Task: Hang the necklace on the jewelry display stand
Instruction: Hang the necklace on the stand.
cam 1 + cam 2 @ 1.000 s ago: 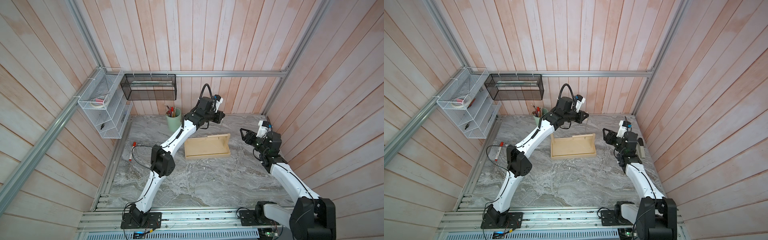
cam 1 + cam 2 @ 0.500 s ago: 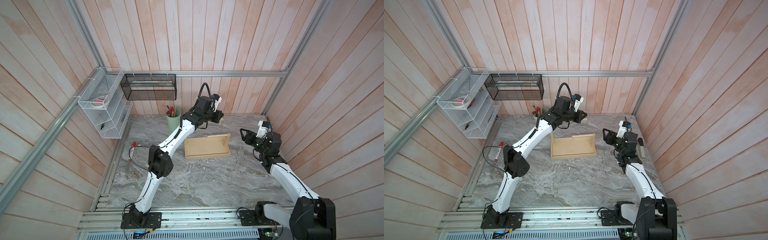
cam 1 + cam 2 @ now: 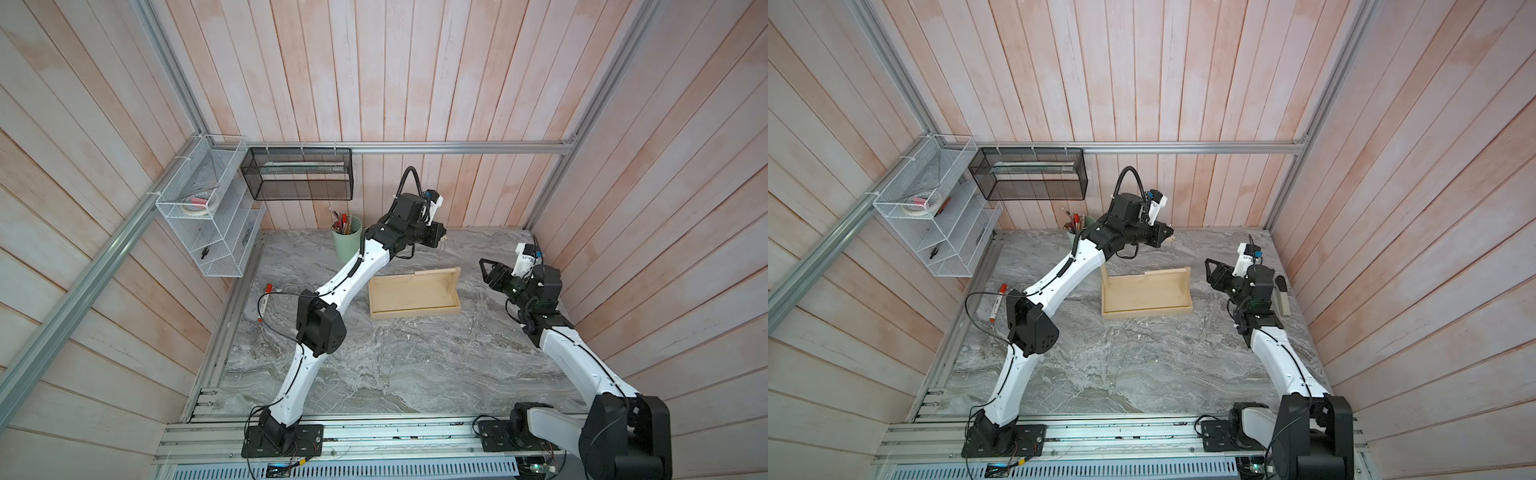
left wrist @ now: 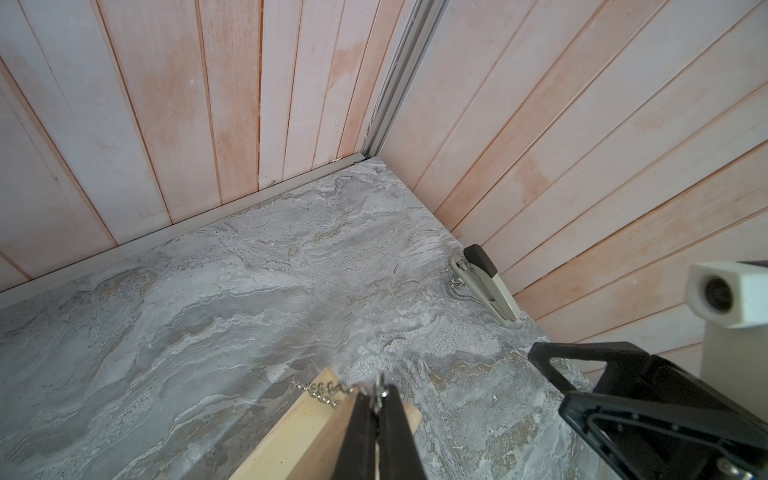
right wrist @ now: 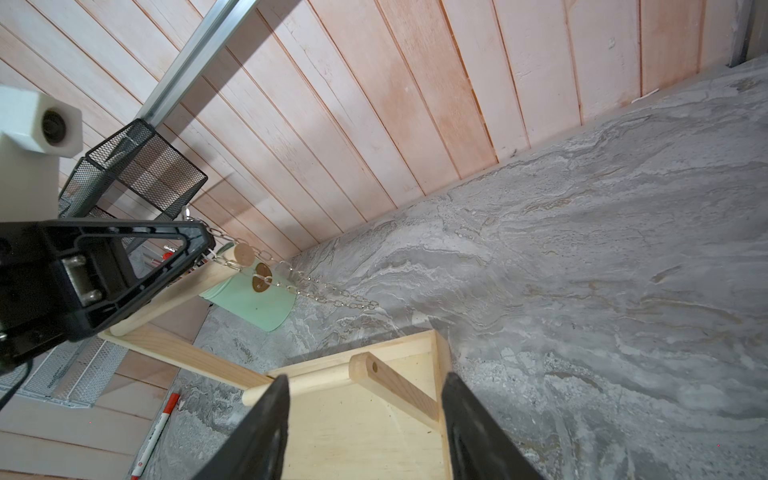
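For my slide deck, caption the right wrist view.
Left claw holds the necklace across the top bar of the jewelry display stand; open right claw hovers nearby.

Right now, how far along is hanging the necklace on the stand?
Done: necklace lifted, pinched in the shut left end effector. In hand: its chain hangs by the free end of the top bar of the stand. Left: loop it over and release. The right end effector is open, empty.

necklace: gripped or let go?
Gripped. The left end effector is shut on the necklace; its chain crosses the top bar of the stand near the end. Resting on it: cannot tell.
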`<action>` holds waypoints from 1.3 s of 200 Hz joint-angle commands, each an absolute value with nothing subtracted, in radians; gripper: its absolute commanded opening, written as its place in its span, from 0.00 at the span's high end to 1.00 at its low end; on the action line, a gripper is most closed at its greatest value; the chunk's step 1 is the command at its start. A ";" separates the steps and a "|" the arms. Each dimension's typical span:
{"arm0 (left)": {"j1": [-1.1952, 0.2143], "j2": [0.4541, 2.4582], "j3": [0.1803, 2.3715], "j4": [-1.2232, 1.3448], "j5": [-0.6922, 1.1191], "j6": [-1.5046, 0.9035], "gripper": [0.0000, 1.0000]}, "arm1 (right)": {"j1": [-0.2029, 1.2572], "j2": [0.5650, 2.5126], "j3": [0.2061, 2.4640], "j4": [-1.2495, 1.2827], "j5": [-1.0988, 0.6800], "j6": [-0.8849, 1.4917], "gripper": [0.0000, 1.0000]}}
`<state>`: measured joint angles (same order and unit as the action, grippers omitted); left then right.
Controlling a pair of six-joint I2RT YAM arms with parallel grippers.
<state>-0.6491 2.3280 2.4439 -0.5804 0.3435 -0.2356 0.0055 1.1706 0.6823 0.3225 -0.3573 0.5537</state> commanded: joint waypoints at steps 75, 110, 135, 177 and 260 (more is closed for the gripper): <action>-0.631 2.129 2.246 -0.584 0.247 -0.194 1.00 | 0.002 1.154 0.696 0.321 -0.368 0.555 0.41; -0.592 2.051 2.124 -0.573 0.211 -0.190 1.00 | 0.002 1.149 0.706 0.314 -0.394 0.563 0.41; -0.565 1.985 2.020 -0.555 0.187 -0.185 1.00 | 0.003 1.141 0.715 0.302 -0.403 0.556 0.40; -0.529 1.885 1.869 -0.520 0.156 -0.186 1.00 | 0.011 1.126 0.731 0.282 -0.412 0.549 0.40; -0.494 1.794 1.747 -0.489 0.117 -0.185 1.00 | 0.078 1.120 0.790 0.219 -0.367 0.509 0.39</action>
